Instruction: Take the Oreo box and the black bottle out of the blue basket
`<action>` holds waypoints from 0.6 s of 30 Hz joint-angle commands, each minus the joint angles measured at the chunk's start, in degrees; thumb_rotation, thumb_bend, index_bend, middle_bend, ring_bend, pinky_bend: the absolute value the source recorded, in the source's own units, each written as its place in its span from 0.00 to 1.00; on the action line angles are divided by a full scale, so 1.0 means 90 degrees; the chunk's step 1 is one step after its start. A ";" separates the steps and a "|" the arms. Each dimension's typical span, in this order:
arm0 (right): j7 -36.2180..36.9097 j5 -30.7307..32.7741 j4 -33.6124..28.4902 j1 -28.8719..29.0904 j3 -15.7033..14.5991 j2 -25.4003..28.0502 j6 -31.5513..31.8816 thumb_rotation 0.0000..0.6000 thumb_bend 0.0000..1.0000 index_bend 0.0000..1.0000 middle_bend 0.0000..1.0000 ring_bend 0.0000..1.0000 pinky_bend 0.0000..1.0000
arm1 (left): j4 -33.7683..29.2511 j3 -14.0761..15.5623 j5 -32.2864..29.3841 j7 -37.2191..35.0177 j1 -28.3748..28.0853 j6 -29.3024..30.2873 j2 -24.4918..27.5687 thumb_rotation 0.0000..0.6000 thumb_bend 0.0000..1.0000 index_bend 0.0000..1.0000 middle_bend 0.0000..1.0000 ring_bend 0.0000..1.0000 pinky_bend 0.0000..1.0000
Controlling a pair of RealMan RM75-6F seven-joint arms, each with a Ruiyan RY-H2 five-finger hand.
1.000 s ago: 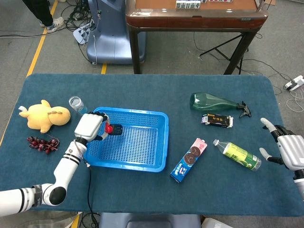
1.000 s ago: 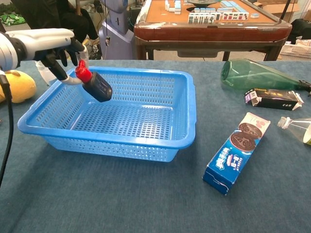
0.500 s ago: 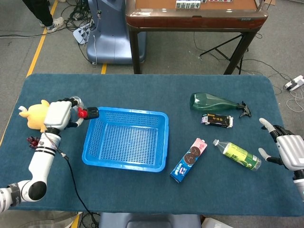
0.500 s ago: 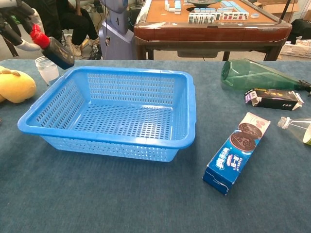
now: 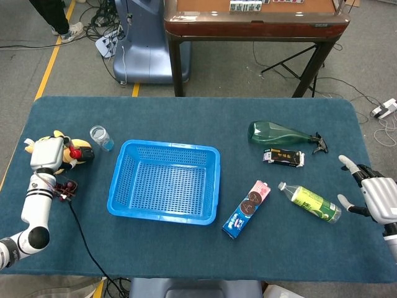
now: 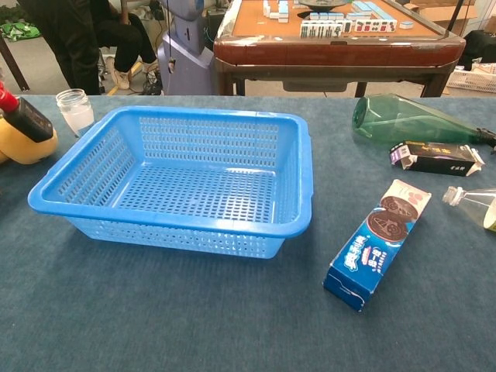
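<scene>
1. Left hand (image 5: 48, 153), far left of the head view, grips the black bottle (image 5: 80, 154) over the yellow plush (image 6: 23, 143).
2. Basket (image 5: 124, 202) sits centre-left; Oreo box (image 5: 247, 209) lies on the table just right of it.
3. Right hand (image 5: 375, 194), right edge, is empty, fingers spread.

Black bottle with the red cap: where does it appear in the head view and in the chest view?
Head view: black bottle at far left, held by the left hand in front of the yellow plush toy.
Chest view: at the left edge, against the plush.
Shared landmark: the blue basket, to the bottle's right in both views.
</scene>
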 commanded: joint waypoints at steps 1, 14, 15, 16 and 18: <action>0.0003 -0.0015 0.0003 -0.0003 -0.0007 -0.0001 0.0007 1.00 0.28 0.10 0.27 0.22 0.36 | 0.0074 0.0064 -0.0144 0.0119 -0.0042 -0.0124 -0.0082 1.00 0.37 0.46 0.31 0.28 0.33; -0.0011 0.0091 -0.0010 -0.0065 0.0003 0.0119 0.0042 1.00 0.28 0.10 0.27 0.22 0.36 | -0.0987 -0.0181 0.0544 -0.0653 0.0445 0.0623 0.0355 1.00 0.36 0.07 0.08 0.07 0.28; -0.0018 0.0103 -0.0011 -0.0073 0.0001 0.0130 0.0042 1.00 0.28 0.10 0.27 0.22 0.36 | -0.1116 -0.0168 0.0646 -0.0713 0.0525 0.0731 0.0409 1.00 0.36 0.09 0.08 0.07 0.28; -0.0034 0.0115 -0.0011 -0.0084 -0.0005 0.0138 0.0044 1.00 0.28 0.11 0.27 0.22 0.36 | -0.1247 -0.0142 0.0755 -0.0760 0.0610 0.0842 0.0468 1.00 0.36 0.11 0.08 0.08 0.28; -0.0157 0.0147 -0.0005 -0.0114 -0.0022 0.0149 0.0053 1.00 0.28 0.12 0.27 0.22 0.36 | -0.1516 -0.0058 0.1037 -0.0853 0.0814 0.1104 0.0586 1.00 0.36 0.14 0.08 0.08 0.28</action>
